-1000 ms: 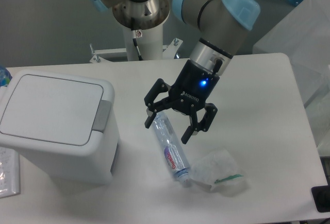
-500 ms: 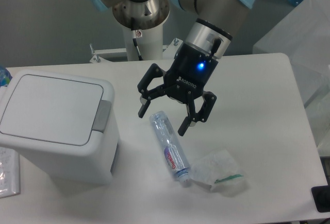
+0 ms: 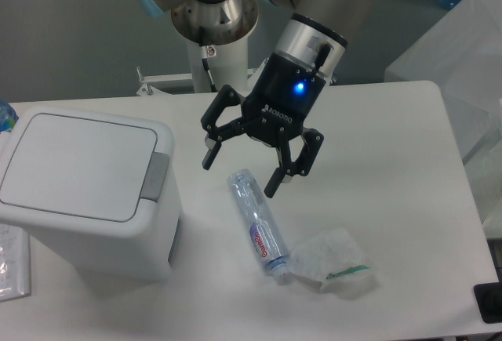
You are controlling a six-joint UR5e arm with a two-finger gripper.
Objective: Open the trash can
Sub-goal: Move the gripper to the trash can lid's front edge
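Note:
The trash can [image 3: 82, 192] is a large white boxy bin at the left of the table. Its flat white lid [image 3: 74, 162] is down, and the grey push tab [image 3: 154, 176] sits on its right edge. My gripper [image 3: 239, 173] is open and empty. It hangs above the table to the right of the bin, a short way from the grey tab and high above the upper end of a clear plastic bottle [image 3: 256, 221].
The bottle lies on the white table [image 3: 392, 168] with its cap toward the front. A crumpled clear wrapper [image 3: 333, 261] lies beside its cap. A flat packet [image 3: 12, 263] lies at the bin's left front. The arm's base post [image 3: 213, 51] stands behind.
My gripper has moved up and slightly left, away from the bottle and toward the bin. It stays open. The bottle, wrapper and bin have not moved.

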